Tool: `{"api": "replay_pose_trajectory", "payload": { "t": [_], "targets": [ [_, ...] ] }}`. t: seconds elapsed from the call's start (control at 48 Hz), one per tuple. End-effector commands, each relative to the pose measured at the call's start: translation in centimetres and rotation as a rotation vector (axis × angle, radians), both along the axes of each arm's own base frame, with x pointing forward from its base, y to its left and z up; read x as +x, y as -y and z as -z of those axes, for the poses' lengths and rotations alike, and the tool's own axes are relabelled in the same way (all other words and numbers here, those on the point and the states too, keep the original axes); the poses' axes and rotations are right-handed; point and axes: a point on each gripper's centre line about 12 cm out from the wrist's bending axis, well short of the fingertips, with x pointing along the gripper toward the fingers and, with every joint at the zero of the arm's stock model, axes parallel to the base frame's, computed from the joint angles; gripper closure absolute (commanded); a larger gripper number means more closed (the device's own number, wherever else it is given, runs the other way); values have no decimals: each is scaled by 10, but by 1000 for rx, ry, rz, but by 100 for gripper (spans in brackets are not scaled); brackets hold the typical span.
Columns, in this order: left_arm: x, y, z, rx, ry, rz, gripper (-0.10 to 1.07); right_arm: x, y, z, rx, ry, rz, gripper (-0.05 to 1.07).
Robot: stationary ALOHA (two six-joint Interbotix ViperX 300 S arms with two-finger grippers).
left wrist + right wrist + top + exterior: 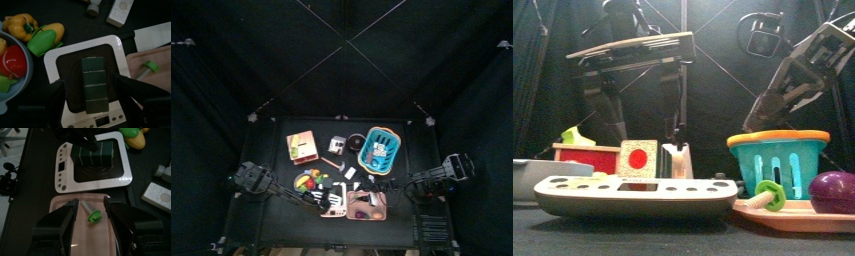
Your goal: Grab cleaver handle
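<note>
Where the top view looks down on the table (271, 140), a white scale (334, 203) lies at the front edge, touching a pink board (369, 205), with a teal basket (381, 148) behind them. Front view: the board carries a green knobbed piece (770, 196) and a purple ball (834, 190).

Left wrist view: left gripper (93, 80) over the scale, a dark green oblong block (94, 85) between its sides, lying on the scale, grasp not determinable; right wrist view: right gripper (90, 203) spread wide, holding nothing, above the board.
</note>
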Motion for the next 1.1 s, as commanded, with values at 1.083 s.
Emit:
{"api": "replay_pose_trajectory", "payload": {
  "t": [1.083],
  "targets": [
    [-125, -134, -32, 272, 322, 500, 3, 61, 71, 22, 60, -175, 287, 21]
  ]
}}
